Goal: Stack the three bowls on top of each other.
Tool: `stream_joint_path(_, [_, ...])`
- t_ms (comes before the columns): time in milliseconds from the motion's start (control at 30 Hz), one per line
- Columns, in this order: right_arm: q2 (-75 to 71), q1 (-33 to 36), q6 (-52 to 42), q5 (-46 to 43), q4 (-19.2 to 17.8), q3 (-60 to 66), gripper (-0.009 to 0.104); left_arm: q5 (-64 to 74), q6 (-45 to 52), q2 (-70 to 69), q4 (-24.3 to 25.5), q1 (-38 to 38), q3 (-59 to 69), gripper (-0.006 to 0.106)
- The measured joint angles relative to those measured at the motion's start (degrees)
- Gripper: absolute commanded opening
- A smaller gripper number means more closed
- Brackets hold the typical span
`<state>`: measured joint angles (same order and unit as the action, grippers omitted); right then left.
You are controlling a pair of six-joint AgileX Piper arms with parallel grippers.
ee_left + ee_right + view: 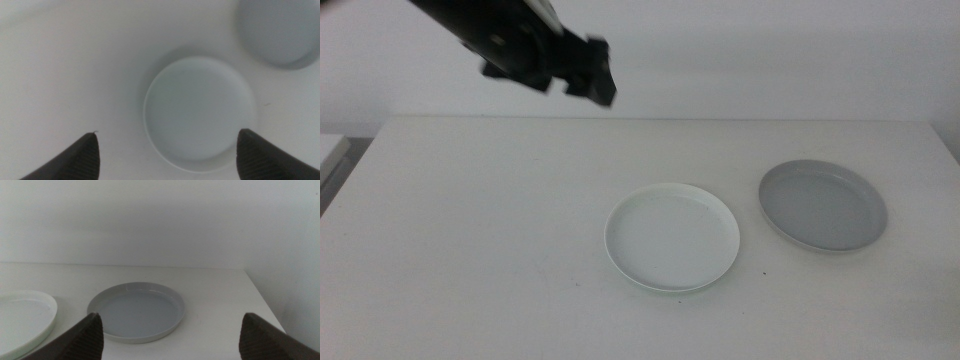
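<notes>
White bowl (672,237) flat at table (470,250) centre; grey bowl (822,205) just beside it on right side, apart. Left gripper (582,82) raised above white bowl, jaws spread, empty. Right gripper (170,335) held well back from grey bowl, jaws spread, empty.

Readable text: none is seen anywhere.
White bowl (672,237): no label or mark is shown.
Grey bowl (822,205), beside the white bowl: no print is shown.
</notes>
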<state>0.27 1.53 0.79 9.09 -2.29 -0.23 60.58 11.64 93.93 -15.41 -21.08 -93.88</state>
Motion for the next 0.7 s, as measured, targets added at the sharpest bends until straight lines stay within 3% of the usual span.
stream_joint_path(300, [0.0,0.0,0.0,0.0,0.0,0.0,0.092,-1.12,4.3,-28.0,-5.78,0.0,17.35,0.094])
stream_joint_path(700, [0.0,0.0,0.0,0.0,0.0,0.0,0.092,-5.67,1.3,-50.32,-5.78,0.0,35.05,0.094])
